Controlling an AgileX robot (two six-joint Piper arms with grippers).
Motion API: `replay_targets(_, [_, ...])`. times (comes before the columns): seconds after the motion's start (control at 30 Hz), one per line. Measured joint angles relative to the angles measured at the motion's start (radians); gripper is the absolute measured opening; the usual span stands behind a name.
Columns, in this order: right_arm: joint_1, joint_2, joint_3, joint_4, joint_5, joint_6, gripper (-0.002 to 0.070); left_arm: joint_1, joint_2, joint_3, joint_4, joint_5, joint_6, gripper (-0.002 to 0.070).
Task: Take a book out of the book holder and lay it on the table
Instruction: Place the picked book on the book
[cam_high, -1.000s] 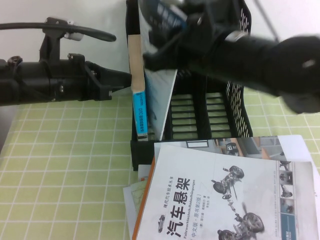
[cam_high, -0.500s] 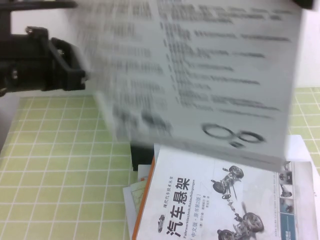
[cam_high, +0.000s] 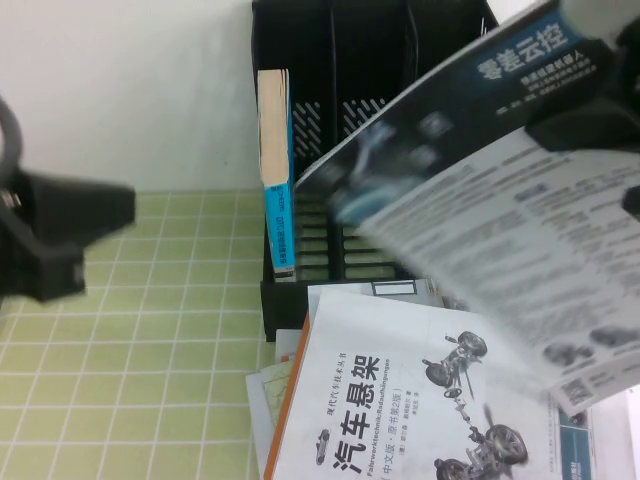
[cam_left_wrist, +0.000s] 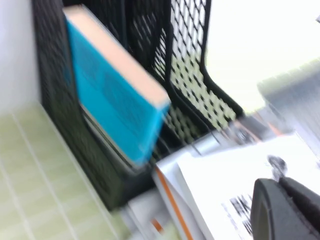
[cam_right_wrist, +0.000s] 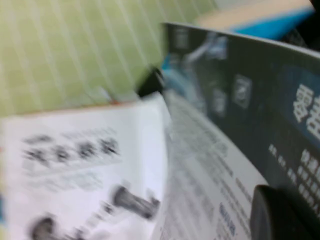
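book (cam_high: 500, 210) lifted clear of book holder (cam_high: 330, 60), tilted above table (cam_high: 130, 350) | right gripper (cam_high: 590, 110) holding its upper edge | left gripper (cam_high: 60, 235) at left, fingers unreadable

The book (cam_high: 470, 210) hangs in the air, tilted, in front of the book holder (cam_high: 310, 60) and above the white book (cam_high: 400, 400) lying on the table (cam_high: 130, 350). The right gripper (cam_high: 590, 95) holds its far right end. 1 thick book (cam_high: 277, 170) stands in the holder's leftmost slot. The left gripper (cam_high: 50, 235) is at the left edge, well apart.
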Motion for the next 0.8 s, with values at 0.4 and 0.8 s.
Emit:
replay_targets(0.4, [0.41,0.115,-0.002,-0.736,0.071,0.273,0.0025,0.0,-0.048,0.311,-0.219,-0.016,0.087,-0.0003])
replay_targets(0.8, [0.6,0.342,0.243,-0.708,0.049,0.452,0.0025,0.0,-0.048,0.321,-0.261,-0.013,0.099,-0.0003])
